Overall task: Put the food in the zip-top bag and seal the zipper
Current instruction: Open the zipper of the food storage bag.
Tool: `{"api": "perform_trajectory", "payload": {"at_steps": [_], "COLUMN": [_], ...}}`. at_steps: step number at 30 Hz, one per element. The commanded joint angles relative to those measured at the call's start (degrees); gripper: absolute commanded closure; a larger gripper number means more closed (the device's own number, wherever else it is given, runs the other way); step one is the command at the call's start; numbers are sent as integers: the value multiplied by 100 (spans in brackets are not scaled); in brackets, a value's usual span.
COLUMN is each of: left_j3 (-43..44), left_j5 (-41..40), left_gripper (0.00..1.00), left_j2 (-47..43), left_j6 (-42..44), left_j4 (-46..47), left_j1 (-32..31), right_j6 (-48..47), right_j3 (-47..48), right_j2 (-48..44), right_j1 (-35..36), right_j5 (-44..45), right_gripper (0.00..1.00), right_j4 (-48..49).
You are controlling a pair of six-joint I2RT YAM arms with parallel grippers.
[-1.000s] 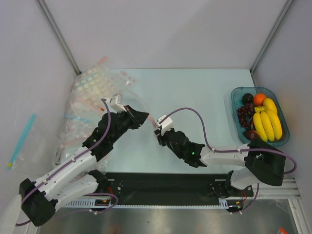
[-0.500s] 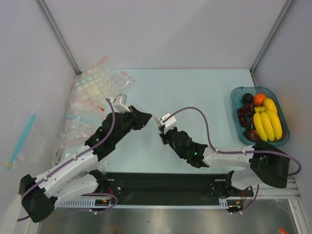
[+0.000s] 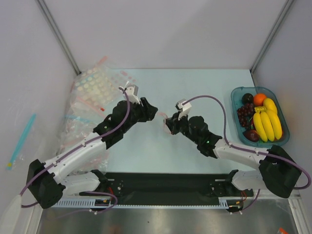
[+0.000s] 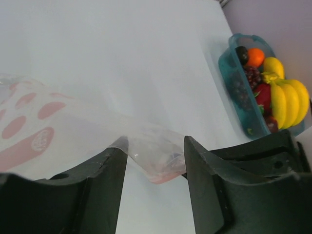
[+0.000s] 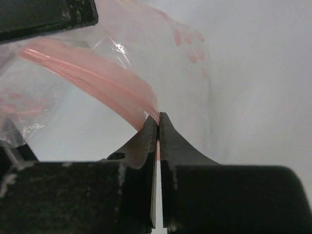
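Observation:
The clear zip-top bag (image 4: 157, 157) hangs between my two grippers above the table's middle; it shows in the top view (image 3: 162, 117) as a small pink-edged scrap. My right gripper (image 5: 158, 117) is shut on the pink zipper strip (image 5: 97, 74); it is also in the top view (image 3: 168, 126). My left gripper (image 4: 155, 141) (image 3: 155, 112) is open with the bag's corner between its fingers, just left of the right gripper. The food lies in a teal tray (image 3: 235, 105) at the far right: yellow bananas (image 3: 267, 125), an orange (image 3: 260, 99), a dark fruit (image 3: 247, 97).
A heap of other clear bags with pink dots (image 3: 92, 90) lies at the back left, under my left arm. A teal strip (image 3: 22, 139) hangs on the left wall. The tray also shows in the left wrist view (image 4: 229, 73).
Both grippers have moved away from the arm bases and to the right. The right gripper has carried the bag's pink strip with it; the left gripper has followed alongside.

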Motion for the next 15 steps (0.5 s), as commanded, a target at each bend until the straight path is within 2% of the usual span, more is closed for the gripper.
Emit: {"api": "perform_trajectory", "payload": {"at_steps": [1, 7, 10, 13, 14, 15], "left_j3": [365, 752, 831, 1015, 1051, 1069], "left_j5": [-230, -801, -951, -1126, -1223, -1493], "left_gripper": [45, 44, 41, 37, 32, 30], "left_j2": [345, 926, 1075, 1154, 1163, 1189], "left_j6": [413, 606, 747, 931, 1045, 1072], "left_j4": [-176, -475, -467, -589, -616, -616], "left_j1": [-34, -8, 10, 10, 10, 27], "right_j6": [762, 974, 1141, 1676, 1834, 1966], "right_j3": [-103, -24, -15, -50, -59, -59], "right_j2": [-213, -424, -450, -189, -91, 41], "right_j1": [-377, -650, -782, -1229, -1370, -1545], "right_j5": [-1292, -1654, -1820, -2644, -3143, -3287], "right_gripper": [100, 100, 100, 100, 100, 100], "right_j4": [161, -110, -181, 117, 240, 441]}}
